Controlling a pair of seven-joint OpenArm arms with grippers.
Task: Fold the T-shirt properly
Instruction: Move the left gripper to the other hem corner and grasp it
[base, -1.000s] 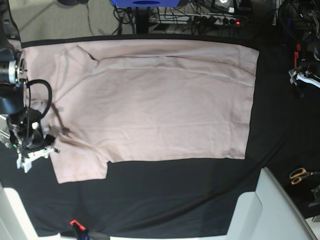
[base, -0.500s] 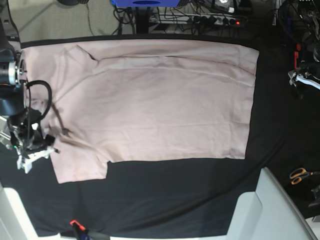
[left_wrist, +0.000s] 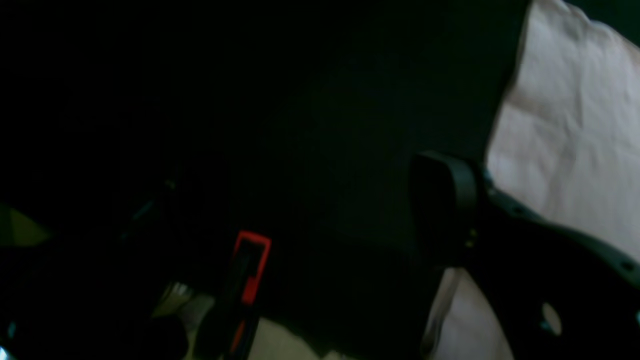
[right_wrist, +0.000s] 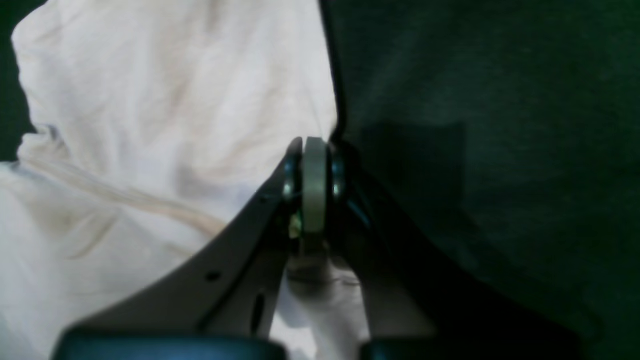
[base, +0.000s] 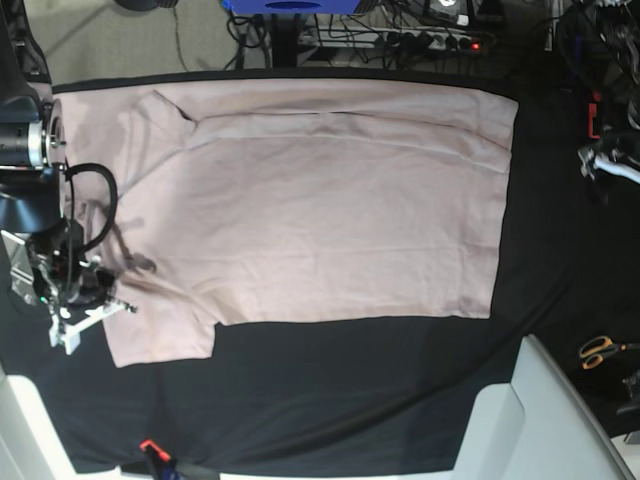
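Closed now where a second ago stood apart: right gripper (right_wrist: 315, 150), jaws pressed together at the sleeve edge of the pale pink T-shirt (base: 320, 200); also shifted slightly inward onto the sleeve. Probably a pinch on the hem, ready for lifting into a fold. Shirt spread flat, ahead and to one side of those fingertips, black cloth (right_wrist: 475, 150) to the other. Left gripper (base: 605, 160) well apart, wide, holding nothing.
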